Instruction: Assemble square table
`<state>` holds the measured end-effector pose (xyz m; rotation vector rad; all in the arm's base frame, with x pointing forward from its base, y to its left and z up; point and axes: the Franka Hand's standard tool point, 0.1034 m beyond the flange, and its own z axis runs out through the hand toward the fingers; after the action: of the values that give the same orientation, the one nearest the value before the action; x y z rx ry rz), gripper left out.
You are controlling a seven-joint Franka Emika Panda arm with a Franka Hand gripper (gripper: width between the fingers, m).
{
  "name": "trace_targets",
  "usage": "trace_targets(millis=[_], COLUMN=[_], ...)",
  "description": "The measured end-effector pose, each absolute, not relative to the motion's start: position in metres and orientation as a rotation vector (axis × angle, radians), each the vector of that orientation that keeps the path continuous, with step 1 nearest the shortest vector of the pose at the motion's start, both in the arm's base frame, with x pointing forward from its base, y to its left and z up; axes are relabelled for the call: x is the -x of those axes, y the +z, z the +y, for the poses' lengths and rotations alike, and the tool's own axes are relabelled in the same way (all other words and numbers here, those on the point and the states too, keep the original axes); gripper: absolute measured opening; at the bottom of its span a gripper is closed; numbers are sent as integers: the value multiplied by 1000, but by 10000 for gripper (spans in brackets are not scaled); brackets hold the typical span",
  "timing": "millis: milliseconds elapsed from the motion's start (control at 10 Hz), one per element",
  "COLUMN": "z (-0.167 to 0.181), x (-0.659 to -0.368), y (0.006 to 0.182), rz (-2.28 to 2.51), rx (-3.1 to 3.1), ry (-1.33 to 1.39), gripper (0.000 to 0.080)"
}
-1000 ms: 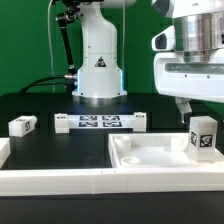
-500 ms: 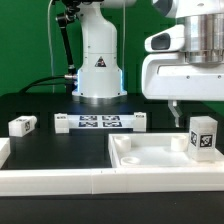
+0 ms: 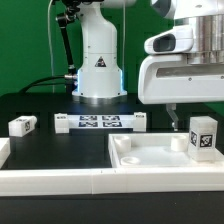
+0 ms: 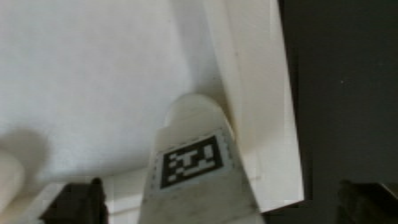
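Directly below the gripper (image 4: 222, 203), whose jaws stand wide w/ nothing held, the leg (image 3: 203, 138) stands upright on the tabletop (image 3: 150, 160) corner at the exterior view's right, long axis vertical, approx. between both fingers.
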<state>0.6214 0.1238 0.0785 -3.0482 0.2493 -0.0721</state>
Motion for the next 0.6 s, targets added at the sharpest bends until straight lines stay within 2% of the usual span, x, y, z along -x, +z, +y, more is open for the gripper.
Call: trace_targets(millis=[300,500,600], z=[120,119,119], x=[-626,-626,-626], y=[82,82,82], rz=[-69,-102,-102], rx=[3067,3070,3071], ry=[-92,-94,-94], gripper=[649,385,385])
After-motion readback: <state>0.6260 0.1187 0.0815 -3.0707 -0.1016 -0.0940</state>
